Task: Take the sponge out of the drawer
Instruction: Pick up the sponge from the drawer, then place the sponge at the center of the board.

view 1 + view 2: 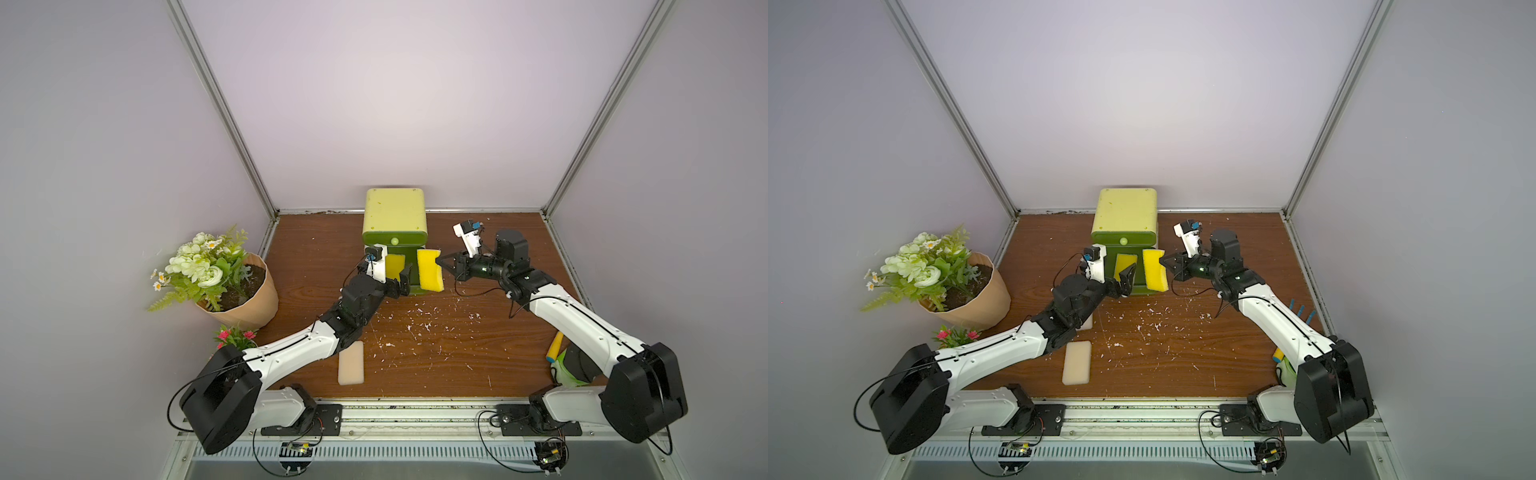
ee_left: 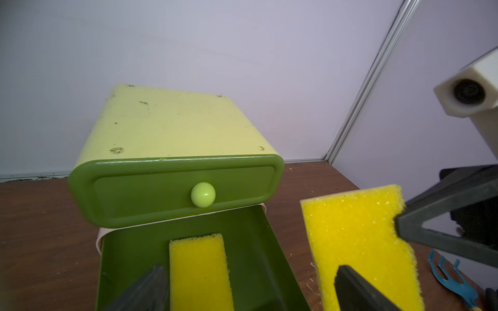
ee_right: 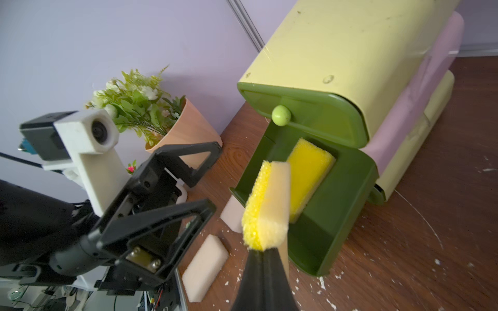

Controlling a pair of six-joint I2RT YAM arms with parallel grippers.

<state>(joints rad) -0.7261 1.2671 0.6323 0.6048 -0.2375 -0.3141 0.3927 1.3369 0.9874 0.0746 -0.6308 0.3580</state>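
The green lower drawer (image 1: 417, 289) of the yellow-green cabinet (image 1: 395, 210) stands pulled out. One yellow sponge (image 1: 395, 265) (image 2: 199, 272) lies flat inside it. My right gripper (image 1: 438, 261) (image 3: 262, 251) is shut on the edge of a second yellow sponge (image 1: 430, 270) (image 3: 266, 207), which hangs upright above the drawer's right side. My left gripper (image 1: 401, 282) (image 2: 250, 269) is open, its fingers spread over the drawer to either side of the sponge that lies inside. It holds nothing.
The upper drawer is shut, with a pale knob (image 1: 394, 240). A potted plant (image 1: 241, 299) stands at the left. A cream foam block (image 1: 351, 363) lies near the front, among white crumbs. A blue rake (image 1: 1302, 311) with an orange handle lies at the right.
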